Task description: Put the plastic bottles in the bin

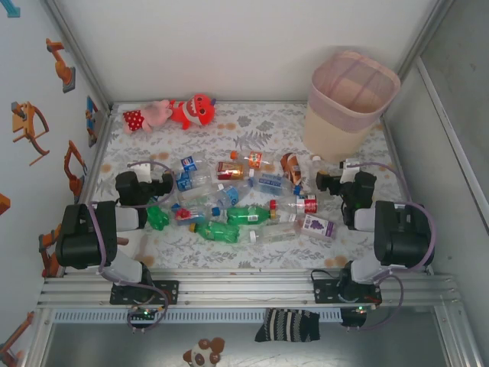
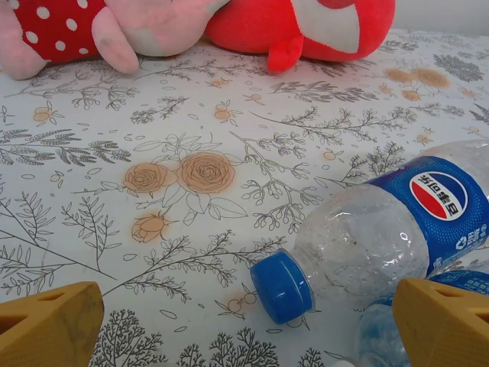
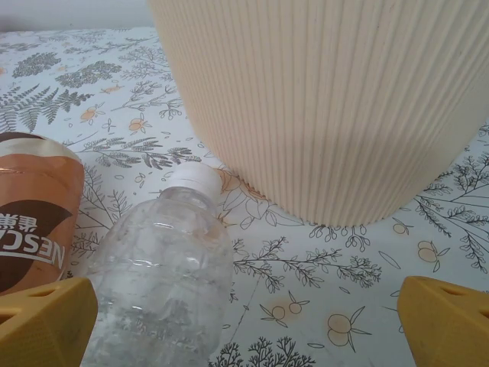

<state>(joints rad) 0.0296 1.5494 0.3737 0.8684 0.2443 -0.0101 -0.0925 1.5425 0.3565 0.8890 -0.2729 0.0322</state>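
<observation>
Several plastic bottles, clear and green, lie scattered across the middle of the table. The bin, pink-rimmed over a cream body, stands at the back right. My left gripper hovers open at the left edge of the pile. Between its yellow fingers there is tablecloth and part of a bottle, and a clear blue-capped Pepsi bottle lies just ahead to the right. My right gripper is open near the bin's ribbed wall. A clear white-capped bottle lies by its left finger, with a brown Nescafe bottle further left.
Red and pink plush toys lie at the back left, seen close in the left wrist view as plush toys. Walls enclose the floral table on three sides. A striped sock and a small toy lie below the front rail.
</observation>
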